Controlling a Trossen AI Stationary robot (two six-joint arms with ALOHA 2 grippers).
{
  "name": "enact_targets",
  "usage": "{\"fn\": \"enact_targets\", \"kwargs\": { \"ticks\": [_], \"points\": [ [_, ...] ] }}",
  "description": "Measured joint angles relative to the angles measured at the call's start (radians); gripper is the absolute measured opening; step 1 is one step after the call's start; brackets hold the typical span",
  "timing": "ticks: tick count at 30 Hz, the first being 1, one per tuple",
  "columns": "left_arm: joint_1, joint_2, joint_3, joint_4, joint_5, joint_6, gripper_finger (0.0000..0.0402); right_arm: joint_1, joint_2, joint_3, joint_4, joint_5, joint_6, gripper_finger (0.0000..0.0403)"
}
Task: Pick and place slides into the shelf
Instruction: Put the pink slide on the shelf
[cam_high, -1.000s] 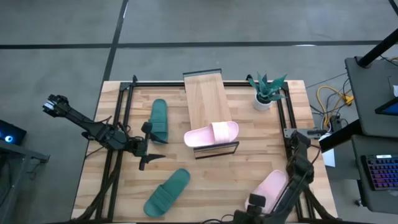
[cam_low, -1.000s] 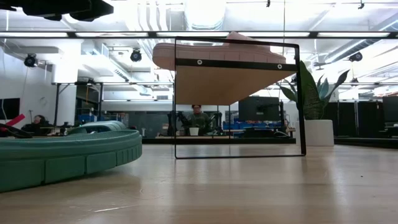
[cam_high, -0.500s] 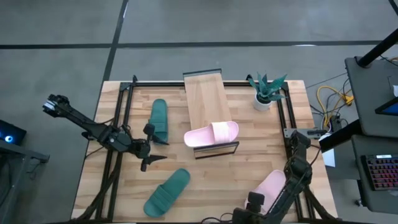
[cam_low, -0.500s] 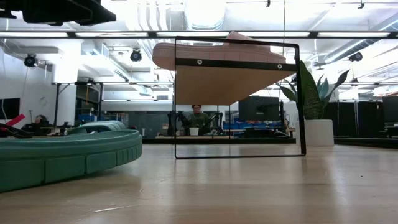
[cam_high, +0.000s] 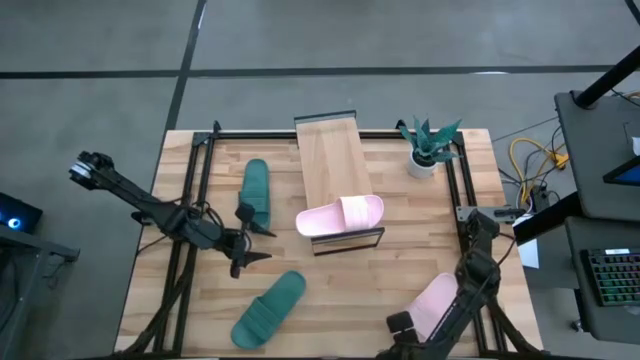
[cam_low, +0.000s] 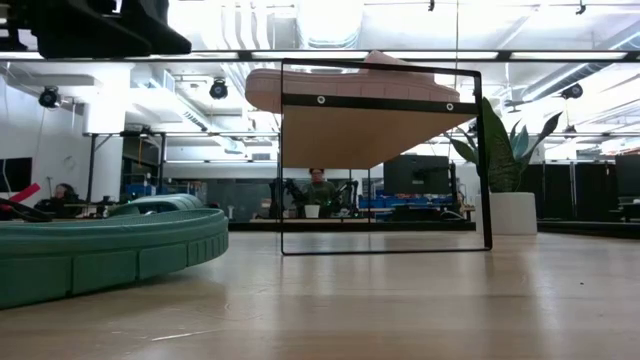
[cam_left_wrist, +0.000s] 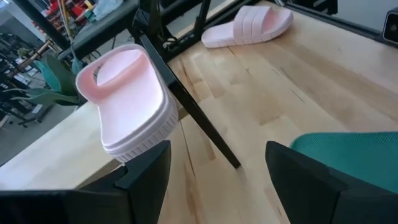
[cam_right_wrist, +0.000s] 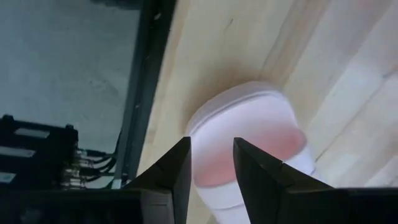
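Note:
My left gripper (cam_high: 250, 240) is open and hangs over bare table between the two teal slides, one (cam_high: 256, 192) toward the far side and one (cam_high: 268, 308) toward the near side. In its wrist view the open fingers (cam_left_wrist: 214, 180) face a pink slide (cam_left_wrist: 130, 99) that lies across the near end of the shelf's plank (cam_high: 333, 165). The second pink slide (cam_high: 437, 298) lies flat near the table's right near corner. My right gripper (cam_high: 400, 322) is mostly shut above that slide's near end (cam_right_wrist: 245, 140). I see no contact.
A potted plant (cam_high: 430, 148) stands at the far right of the table. A black frame (cam_high: 200, 190) runs along the table's left and right sides. In the low view the nearer teal slide (cam_low: 100, 250) fills the left, and the shelf (cam_low: 380, 110) stands in the middle.
My left gripper has moved down a little, still open. My right gripper has shifted a little toward the table's left along the pink slide's near end. No slide has moved.

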Motion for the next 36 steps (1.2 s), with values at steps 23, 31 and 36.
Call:
{"fn": "enact_targets", "kwargs": {
  "ticks": [23, 31, 36],
  "points": [
    [0.000, 0.019, 0.000, 0.002, 0.000, 0.000, 0.0247, -0.127, 0.000, -0.100, -0.002, 0.094, -0.356, 0.0212],
    [0.000, 0.019, 0.000, 0.002, 0.000, 0.000, 0.0247, -0.132, -0.005, -0.106, 0.000, 0.071, -0.502, 0.0200],
    [0.000, 0.019, 0.000, 0.002, 0.000, -0.001, 0.0247, -0.132, -0.034, -0.158, -0.001, 0.076, -0.553, 0.0195]
  ]
}}
